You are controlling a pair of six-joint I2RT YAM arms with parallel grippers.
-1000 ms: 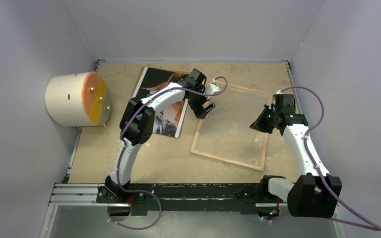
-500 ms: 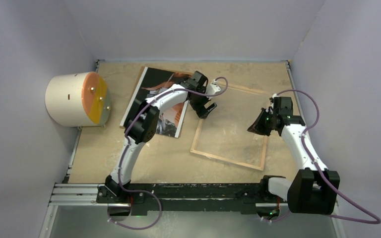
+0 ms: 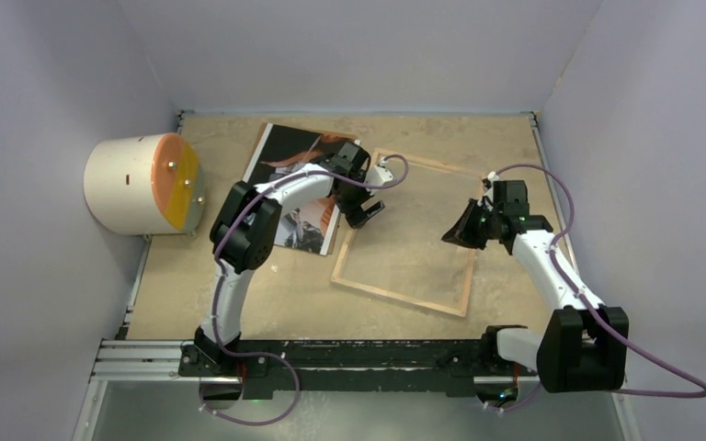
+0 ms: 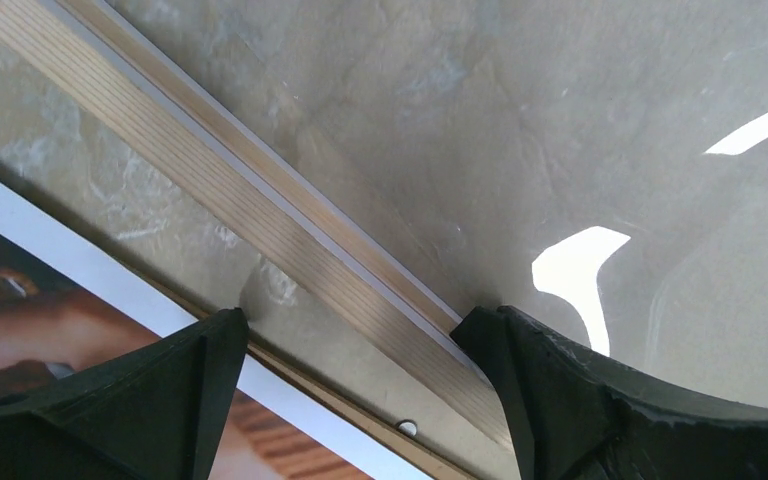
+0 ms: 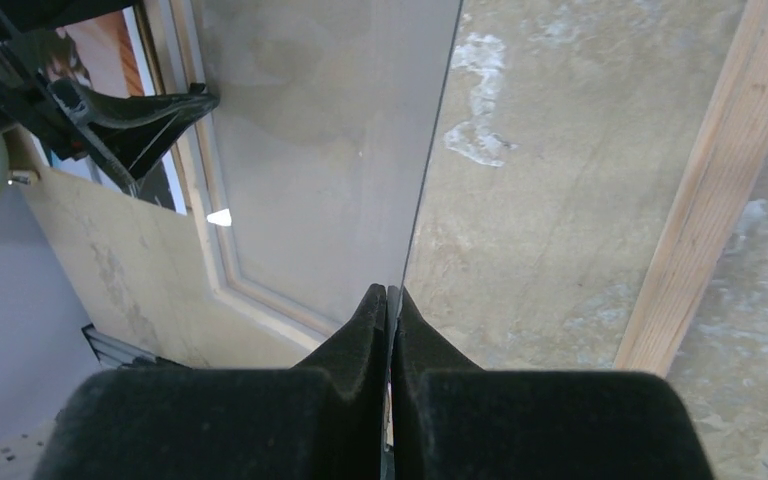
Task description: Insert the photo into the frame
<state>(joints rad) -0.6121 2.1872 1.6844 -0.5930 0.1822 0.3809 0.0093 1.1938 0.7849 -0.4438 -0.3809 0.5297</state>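
The frame [image 3: 400, 296] lies wood-brown side up mid-table. Its left rail meets the photo [image 3: 285, 152], a dark print with reddish tones lying face up at the back left. My left gripper [image 3: 365, 209] is open. In the left wrist view its jaws [image 4: 355, 320] straddle the frame's left rail [image 4: 260, 215], with the photo's white border [image 4: 110, 290] just beside it. My right gripper [image 3: 450, 234] is shut on the thin edge of the glass pane [image 5: 310, 120]. It pinches that edge at the fingertips [image 5: 390, 292] and holds it tilted up, inside the frame's right rail [image 5: 705, 190].
A white cylinder with an orange face [image 3: 142, 184] lies against the left wall. Pale walls close in the table at the back and on both sides. A metal rail [image 3: 331, 354] carrying the arm bases runs along the near edge.
The frame has slid left until its left rail reaches the photo. Both grippers moved left with it, the right one still shut on the pane.
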